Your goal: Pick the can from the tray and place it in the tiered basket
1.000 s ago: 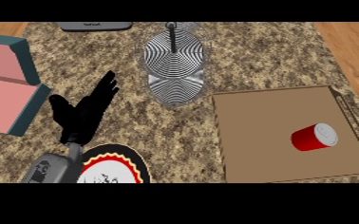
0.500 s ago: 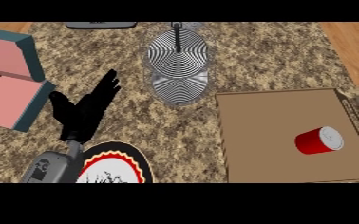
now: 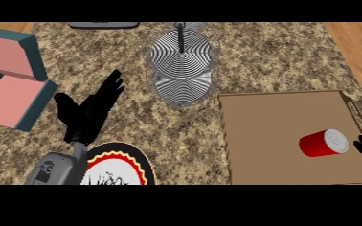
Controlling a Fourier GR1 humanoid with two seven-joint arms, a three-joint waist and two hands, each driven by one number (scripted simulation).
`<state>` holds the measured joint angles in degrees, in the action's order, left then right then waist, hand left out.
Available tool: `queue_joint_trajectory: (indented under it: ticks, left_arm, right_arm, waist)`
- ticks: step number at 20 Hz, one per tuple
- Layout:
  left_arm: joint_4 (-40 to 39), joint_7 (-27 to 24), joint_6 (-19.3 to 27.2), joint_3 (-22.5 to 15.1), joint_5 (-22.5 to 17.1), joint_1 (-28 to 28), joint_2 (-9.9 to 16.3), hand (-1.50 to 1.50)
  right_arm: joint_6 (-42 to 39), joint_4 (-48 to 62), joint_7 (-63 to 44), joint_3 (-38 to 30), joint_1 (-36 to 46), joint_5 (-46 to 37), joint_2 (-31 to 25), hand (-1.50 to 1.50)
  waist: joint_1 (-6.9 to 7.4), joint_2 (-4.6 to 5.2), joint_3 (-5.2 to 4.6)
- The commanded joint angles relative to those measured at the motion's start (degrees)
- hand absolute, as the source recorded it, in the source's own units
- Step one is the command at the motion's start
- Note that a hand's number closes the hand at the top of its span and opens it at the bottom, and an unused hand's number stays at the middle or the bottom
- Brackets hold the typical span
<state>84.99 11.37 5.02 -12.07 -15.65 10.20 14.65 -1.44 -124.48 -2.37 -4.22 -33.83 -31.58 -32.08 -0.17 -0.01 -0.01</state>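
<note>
We note the red can standing upright in the brown tray, just left of our right hand, whose fingers we cannot tell; left hand rests spread wide; we judge a sideways wrap round the can best before carrying to the wire tiered basket.

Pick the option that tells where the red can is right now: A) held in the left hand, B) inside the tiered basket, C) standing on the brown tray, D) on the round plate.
C: the red can stands upright on the brown tray, apart from the tiered basket and the open left hand.
</note>
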Motion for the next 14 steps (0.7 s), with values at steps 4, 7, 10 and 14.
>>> queue_joint_trajectory:
  ticks: [4,7,10,14]
  left_arm:
    - [2.3,2.0,-0.4,1.1,1.0,-0.9,-2.2,0.0]
    - [1.9,2.7,-1.4,1.6,2.2,-0.9,-2.6,0.0]
    - [-1.8,-0.6,-1.0,1.3,4.2,-0.4,-4.9,0.0]
    - [-1.3,-0.2,-3.2,4.2,3.5,-1.4,-3.8,0.0]
  right_arm:
    - [-2.0,8.2,2.1,0.2,3.7,-6.0,4.0,-1.5]
    - [-2.9,8.2,0.5,-0.6,6.3,-8.3,6.1,-1.5]
    - [2.5,11.0,3.0,2.9,4.1,-14.9,10.6,-1.5]
    - [1.0,15.0,8.0,-5.7,7.2,-9.6,8.6,-1.5]
  waist:
    - [0.06,-0.04,0.03]
    - [0.01,-0.03,0.02]
    - [-0.17,-0.02,0.02]
    - [-0.11,-0.02,0.02]
